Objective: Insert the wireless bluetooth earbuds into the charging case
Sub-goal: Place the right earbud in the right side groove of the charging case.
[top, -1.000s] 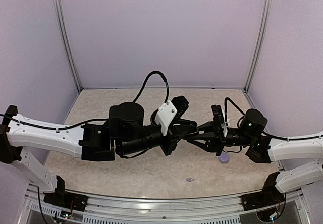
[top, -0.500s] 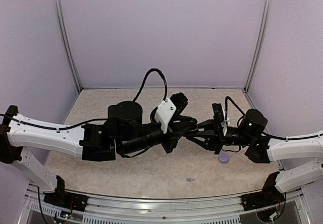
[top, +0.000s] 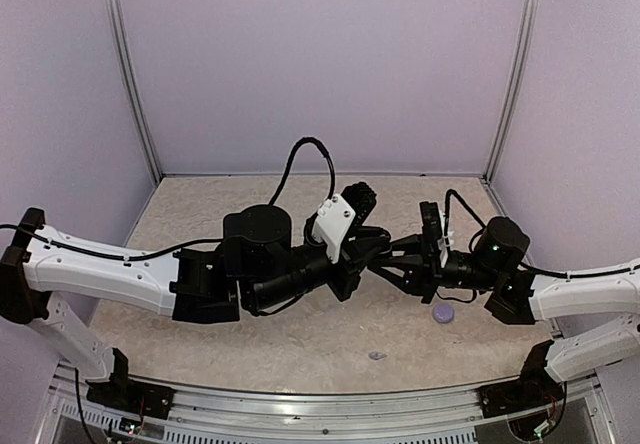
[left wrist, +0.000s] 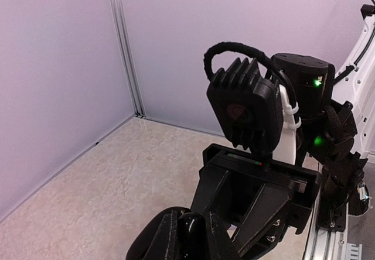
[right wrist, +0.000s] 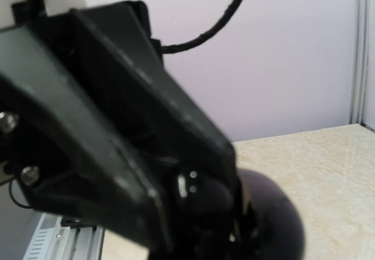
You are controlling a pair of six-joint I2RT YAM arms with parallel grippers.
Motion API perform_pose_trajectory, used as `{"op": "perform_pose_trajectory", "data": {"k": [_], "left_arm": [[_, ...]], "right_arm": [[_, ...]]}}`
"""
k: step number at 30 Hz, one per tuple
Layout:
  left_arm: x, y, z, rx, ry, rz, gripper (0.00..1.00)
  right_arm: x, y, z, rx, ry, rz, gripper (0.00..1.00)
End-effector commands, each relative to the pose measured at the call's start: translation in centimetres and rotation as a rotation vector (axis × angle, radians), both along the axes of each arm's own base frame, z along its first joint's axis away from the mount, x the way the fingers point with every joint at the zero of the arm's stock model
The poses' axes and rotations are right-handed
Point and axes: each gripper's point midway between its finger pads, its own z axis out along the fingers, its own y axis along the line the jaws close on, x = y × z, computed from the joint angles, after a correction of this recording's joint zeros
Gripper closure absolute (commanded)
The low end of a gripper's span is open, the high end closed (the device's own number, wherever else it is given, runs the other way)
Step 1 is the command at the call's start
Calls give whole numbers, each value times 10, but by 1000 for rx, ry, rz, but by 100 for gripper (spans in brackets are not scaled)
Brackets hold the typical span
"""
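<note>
**Top external view.** Over the last second the left arm has pushed further toward the middle. The left gripper (top: 362,247) has risen a little and now meets the right gripper (top: 393,261) tip to tip, above the beige marbled table (top: 300,334). The right arm has stayed at about the same height, and the pale lavender rounded piece (top: 443,313) just below it shows whole. That piece and the tiny pale lavender earbud (top: 376,356) near the front rail lie where they lay before, well apart from both grippers. I judge the work has gone to a two-handed job in the air and that the lavender earbud is not yet stowed. Neither gripper's state can be read from this view.

**Left wrist view.** The left fingers (left wrist: 167,242) stand close on either side of a glossy black rounded charging case (left wrist: 190,236) and appear clamped on it. The right gripper faces this camera, and its two fingers (left wrist: 258,210) slant inward and down to end just beside the case. No black earbud can be made out.

**Right wrist view.** The picture is blurred. The charging case (right wrist: 269,219) shows as a dark glossy dome at the lower edge, touching or just under the black mass in front. I cannot tell whether the right gripper is open, closed or holding an earbud.
</note>
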Motion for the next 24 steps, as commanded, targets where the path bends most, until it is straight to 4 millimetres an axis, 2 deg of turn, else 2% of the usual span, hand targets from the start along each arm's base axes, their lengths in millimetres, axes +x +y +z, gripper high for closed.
{"op": "perform_pose_trajectory", "data": {"k": [1, 5, 14, 24], "left_arm": [[4, -4, 3, -7, 2, 32, 100], [1, -7, -1, 12, 1, 22, 100], [-1, -11, -23, 86, 23, 20, 100], [-19, -22, -42, 160, 10, -48, 99]], "right_arm": [[-1, -1, 19, 43, -41, -20, 100], [-1, -2, 21, 51, -44, -28, 100], [3, -10, 33, 85, -59, -79, 100], [7, -12, 35, 90, -57, -106, 100]]}}
